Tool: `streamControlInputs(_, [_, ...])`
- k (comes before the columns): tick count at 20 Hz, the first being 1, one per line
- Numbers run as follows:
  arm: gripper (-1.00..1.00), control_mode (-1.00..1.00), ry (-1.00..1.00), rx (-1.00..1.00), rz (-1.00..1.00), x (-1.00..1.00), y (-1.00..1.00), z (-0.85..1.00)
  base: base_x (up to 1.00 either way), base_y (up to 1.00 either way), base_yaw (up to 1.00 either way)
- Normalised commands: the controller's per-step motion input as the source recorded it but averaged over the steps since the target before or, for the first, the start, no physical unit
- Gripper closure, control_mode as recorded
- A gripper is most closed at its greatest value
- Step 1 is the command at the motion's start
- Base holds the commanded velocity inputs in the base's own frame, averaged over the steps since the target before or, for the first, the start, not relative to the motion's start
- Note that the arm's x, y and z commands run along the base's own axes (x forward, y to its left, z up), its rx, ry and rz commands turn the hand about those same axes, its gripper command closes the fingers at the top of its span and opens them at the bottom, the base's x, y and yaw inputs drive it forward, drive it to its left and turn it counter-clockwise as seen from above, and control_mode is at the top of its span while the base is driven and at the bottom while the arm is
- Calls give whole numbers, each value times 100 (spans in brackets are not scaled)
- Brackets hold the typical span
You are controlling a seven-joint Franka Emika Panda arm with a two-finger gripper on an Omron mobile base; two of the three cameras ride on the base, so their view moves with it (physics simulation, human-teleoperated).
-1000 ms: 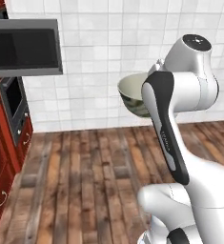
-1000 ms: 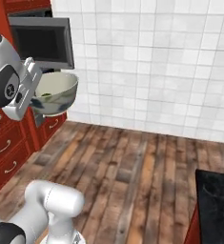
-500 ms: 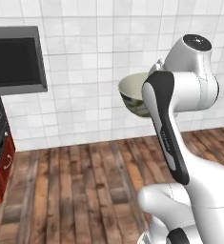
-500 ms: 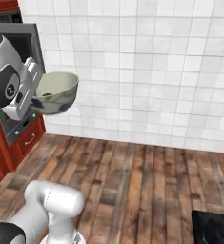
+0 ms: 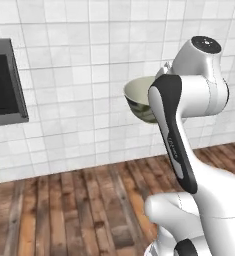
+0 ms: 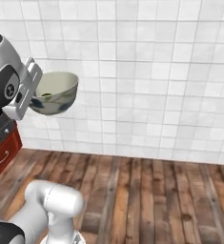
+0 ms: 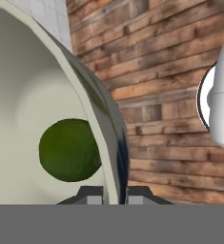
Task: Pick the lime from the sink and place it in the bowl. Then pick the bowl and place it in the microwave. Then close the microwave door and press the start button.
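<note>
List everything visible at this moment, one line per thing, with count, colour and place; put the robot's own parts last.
bowl: one, pale cream-green, held up in the air in front of the tiled wall.
lime: one, dark green, inside the bowl.
microwave: one, grey frame with dark interior, at the left edge of the left base view.
cabinet: one, red-brown, low at the left of the right base view.
tiled wall: white, behind everything.
wooden floor: brown planks, below.
gripper: one, dark fingertips, shut on the bowl's rim.
arm: one, white with dark joints.
</note>
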Motion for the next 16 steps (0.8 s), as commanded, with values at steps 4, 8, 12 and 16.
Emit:
streamControlInputs(4, [100,100,0,0,0,0,0,0,81,-46,-14])
streamControlInputs(8, [100,100,0,0,0,0,0,0,78,-38,-8])
streamControlInputs(12, [100,100,0,0,0,0,0,0,76,-23,7])
streamControlInputs(16, [100,100,0,0,0,0,0,0,65,-29,33])
